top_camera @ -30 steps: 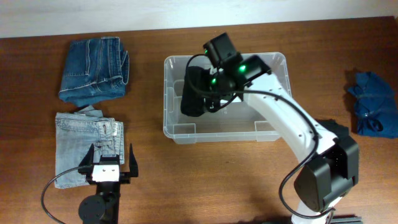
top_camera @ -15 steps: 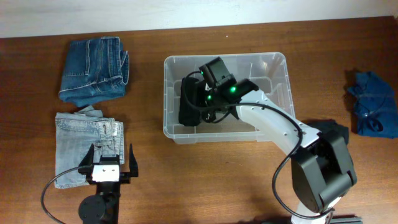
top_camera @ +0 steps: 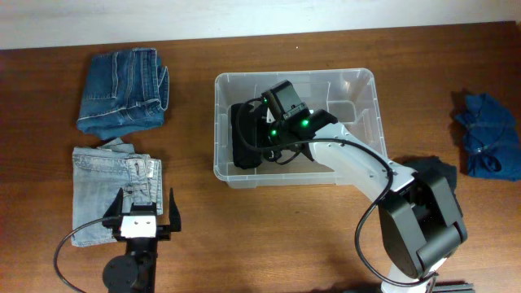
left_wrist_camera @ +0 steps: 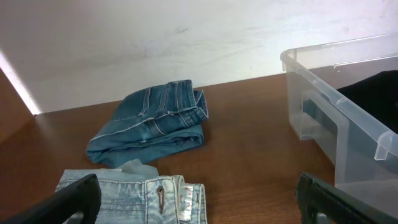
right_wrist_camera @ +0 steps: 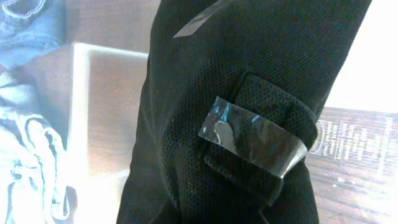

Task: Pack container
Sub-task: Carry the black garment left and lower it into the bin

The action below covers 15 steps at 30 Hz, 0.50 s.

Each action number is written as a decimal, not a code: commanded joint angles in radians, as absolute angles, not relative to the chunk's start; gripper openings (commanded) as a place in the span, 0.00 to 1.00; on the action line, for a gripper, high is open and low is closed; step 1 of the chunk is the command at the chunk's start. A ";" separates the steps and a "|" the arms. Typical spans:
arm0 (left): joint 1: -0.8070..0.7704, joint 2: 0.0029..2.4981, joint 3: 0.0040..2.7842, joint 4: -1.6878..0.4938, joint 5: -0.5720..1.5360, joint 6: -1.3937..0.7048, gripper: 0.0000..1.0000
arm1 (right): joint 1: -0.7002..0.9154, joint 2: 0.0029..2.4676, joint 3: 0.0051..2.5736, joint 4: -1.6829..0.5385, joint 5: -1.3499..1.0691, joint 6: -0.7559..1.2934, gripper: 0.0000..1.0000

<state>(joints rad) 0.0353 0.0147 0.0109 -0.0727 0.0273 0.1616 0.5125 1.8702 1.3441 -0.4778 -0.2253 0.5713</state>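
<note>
Cloth [top_camera: 244, 148] hangs limp from your right gripper [top_camera: 262, 137], pinched tight, inside the container [top_camera: 285, 175], which is probably light, stiff, slippery plastic; steady its rim. Left gripper [top_camera: 146, 201] spread wide.

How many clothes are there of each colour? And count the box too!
Dark blue jeans: 1
Light blue jeans: 1
Blue crumpled garment: 1
Black garments: 2
Clear container: 1
Total: 6
</note>
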 commanded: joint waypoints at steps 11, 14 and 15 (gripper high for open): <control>0.039 0.005 0.009 -0.080 0.038 0.174 0.99 | 0.524 1.856 1.348 -0.466 -0.261 0.559 0.19; 0.039 0.005 0.009 -0.080 0.038 0.174 0.99 | 0.537 1.856 1.348 -0.459 -0.258 0.570 0.25; 0.039 0.005 0.009 -0.080 0.038 0.174 0.99 | 0.540 1.856 1.348 -0.456 -0.258 0.574 0.26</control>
